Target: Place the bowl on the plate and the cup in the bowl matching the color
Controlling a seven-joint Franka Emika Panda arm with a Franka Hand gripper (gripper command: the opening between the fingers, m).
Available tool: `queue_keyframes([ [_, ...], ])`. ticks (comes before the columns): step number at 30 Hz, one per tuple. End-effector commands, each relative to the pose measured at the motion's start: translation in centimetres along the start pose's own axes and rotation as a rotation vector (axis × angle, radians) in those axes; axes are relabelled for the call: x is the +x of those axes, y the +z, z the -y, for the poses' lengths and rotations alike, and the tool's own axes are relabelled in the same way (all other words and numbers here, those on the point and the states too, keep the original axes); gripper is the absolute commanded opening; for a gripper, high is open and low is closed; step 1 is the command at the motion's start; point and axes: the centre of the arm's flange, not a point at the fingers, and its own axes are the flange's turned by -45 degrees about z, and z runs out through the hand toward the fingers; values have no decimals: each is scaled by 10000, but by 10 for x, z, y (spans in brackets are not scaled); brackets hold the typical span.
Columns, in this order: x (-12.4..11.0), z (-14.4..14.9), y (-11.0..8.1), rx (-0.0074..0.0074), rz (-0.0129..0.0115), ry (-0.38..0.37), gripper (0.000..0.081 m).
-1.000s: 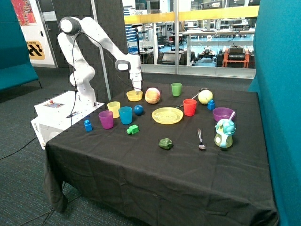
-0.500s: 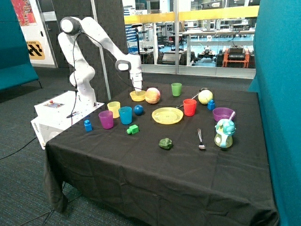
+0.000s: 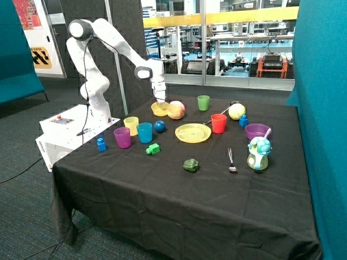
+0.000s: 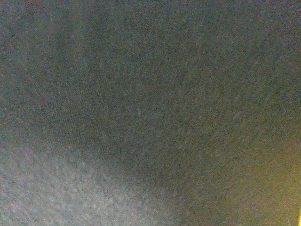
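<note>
The yellow bowl [image 3: 160,109] hangs lifted off the black cloth [image 3: 162,189], just beside the peach ball [image 3: 175,110], with the gripper [image 3: 160,102] at its rim; whether it pinches the rim cannot be made out. The plate [image 3: 193,132] lies bare mid-table, the cup [image 3: 131,125] by the purple cup [image 3: 122,137]. No writing is legible; glass walls stand behind.

Matt black cloth [image 3: 179,200] under glossy plastic bowl [image 3: 159,109].
</note>
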Motion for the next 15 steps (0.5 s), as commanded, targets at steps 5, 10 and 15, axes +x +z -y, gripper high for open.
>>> queue_keyframes([
  [5, 31, -7, -50, 25, 9, -637, 0],
  [10, 42, -5, -63, 25, 8, -970, 0],
  [15, 53, -5, -75, 26, 8, -1189, 0],
])
